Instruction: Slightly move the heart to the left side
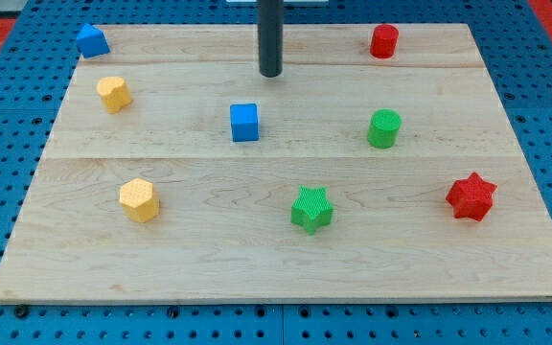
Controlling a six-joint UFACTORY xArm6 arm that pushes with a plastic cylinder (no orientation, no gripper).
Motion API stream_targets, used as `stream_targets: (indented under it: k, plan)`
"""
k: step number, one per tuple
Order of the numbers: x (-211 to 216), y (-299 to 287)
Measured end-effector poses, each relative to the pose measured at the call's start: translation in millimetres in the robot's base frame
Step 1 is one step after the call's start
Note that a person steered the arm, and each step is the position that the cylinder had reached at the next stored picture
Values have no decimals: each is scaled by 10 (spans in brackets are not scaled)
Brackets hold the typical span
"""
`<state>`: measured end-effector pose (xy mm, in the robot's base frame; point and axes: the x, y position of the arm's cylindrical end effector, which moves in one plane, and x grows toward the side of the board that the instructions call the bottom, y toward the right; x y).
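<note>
The yellow heart [113, 93] lies near the board's left edge in the upper part of the view. My tip [270, 73] rests on the board near the top centre, well to the right of the heart and touching no block. The nearest block to the tip is the blue cube [244, 123], just below and slightly left of it.
The wooden board [276, 278] also holds a blue block [92, 40] at the top left, a red block [383, 40] at the top right, a green cylinder [384, 128], a yellow hexagon [139, 200], a green star [311, 209] and a red star [471, 196].
</note>
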<state>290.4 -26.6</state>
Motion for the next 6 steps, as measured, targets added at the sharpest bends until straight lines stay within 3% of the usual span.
stream_targets:
  k: [2, 3, 4, 6]
  plan:
    - [88, -1355]
    - [477, -1405]
    - [583, -1487]
    - [362, -1797]
